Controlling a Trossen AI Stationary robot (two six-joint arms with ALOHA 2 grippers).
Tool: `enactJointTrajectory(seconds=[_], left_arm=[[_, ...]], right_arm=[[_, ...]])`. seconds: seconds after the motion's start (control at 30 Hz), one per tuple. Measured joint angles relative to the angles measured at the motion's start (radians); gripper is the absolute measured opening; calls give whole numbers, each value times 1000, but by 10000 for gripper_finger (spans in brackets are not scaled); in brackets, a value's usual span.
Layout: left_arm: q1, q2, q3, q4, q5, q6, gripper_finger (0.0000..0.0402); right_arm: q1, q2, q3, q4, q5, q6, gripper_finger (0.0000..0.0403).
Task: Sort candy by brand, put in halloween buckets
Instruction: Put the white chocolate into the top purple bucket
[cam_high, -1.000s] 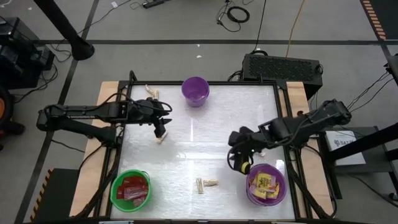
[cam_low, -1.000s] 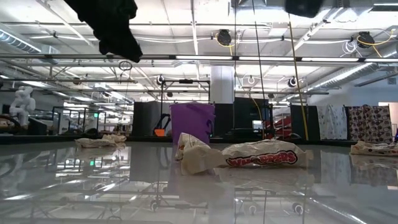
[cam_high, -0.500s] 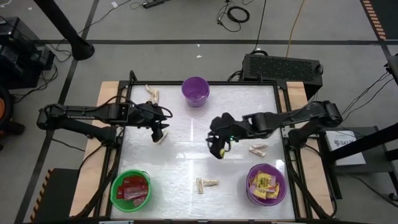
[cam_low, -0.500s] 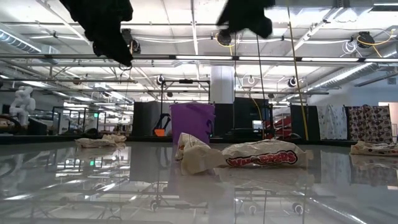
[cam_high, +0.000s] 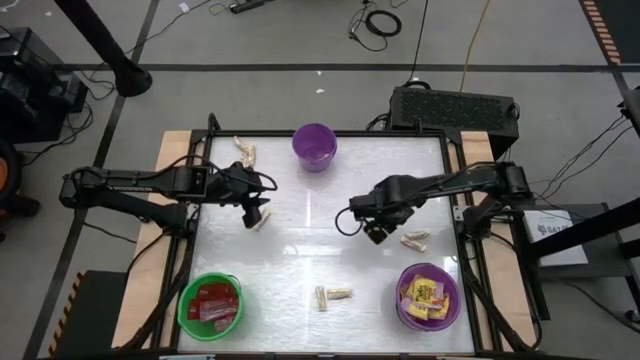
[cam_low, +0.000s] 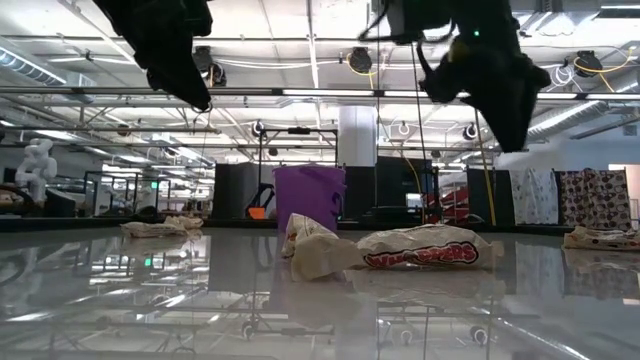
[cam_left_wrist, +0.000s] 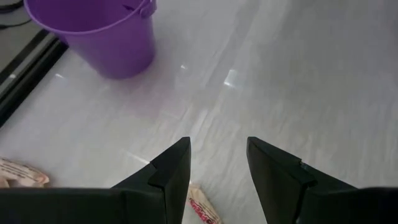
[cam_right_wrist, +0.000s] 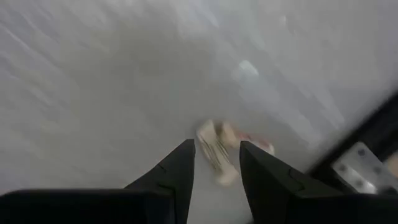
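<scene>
My left gripper (cam_high: 258, 212) hangs open over the table's left part, above a tan twisted-wrapper candy (cam_left_wrist: 202, 209) that lies flat on the table. My right gripper (cam_high: 375, 232) is open and points down right of the table's middle, just left of another tan candy (cam_high: 415, 240), which shows beyond its fingertips (cam_right_wrist: 217, 147). Two more tan candies (cam_high: 333, 295) lie near the front edge, and others (cam_high: 244, 148) lie at the far left. The green bucket (cam_high: 211, 303) holds red packets. The near purple bucket (cam_high: 428, 296) holds yellow packets. A second purple bucket (cam_high: 314, 146) stands at the far edge.
Wooden boards and dark frame rails (cam_high: 455, 200) border the white table on both sides. Open white surface (cam_high: 310, 250) lies between the two grippers and in front of them. In the low view both grippers (cam_low: 175, 60) (cam_low: 490, 80) hang well above the tabletop.
My right gripper has swung away from the near purple bucket toward the table's middle, tipped over until it points down, and come lower, ending beside the tan candy on the right. Its fingers stay open.
</scene>
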Motion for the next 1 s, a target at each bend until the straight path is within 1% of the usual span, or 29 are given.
enactJointTrajectory(seconds=[0.1,0.33,0.47,0.53,0.63,0.7,0.9,1.0], left_arm=[[0,0,0,0,0,11,164],[0,0,0,-3,0,17,164],[0,0,0,-3,0,17,164],[0,0,0,-3,0,10,164],[1,0,0,2,-12,-20,164],[1,0,0,6,-37,-41,164],[3,2,0,41,-81,-57,164],[3,2,0,77,-88,-63,164]], right_arm=[[-10,28,0,-42,-71,-77,121],[-10,84,0,-113,-89,-397,121],[-13,112,-31,-117,-97,-522,121],[-22,123,-70,-103,-133,-573,121],[-30,138,-137,-86,-171,-613,121],[-31,140,-181,-68,-177,-630,121],[-31,143,-305,64,-228,-663,121],[-31,143,-354,104,-197,-673,121]])
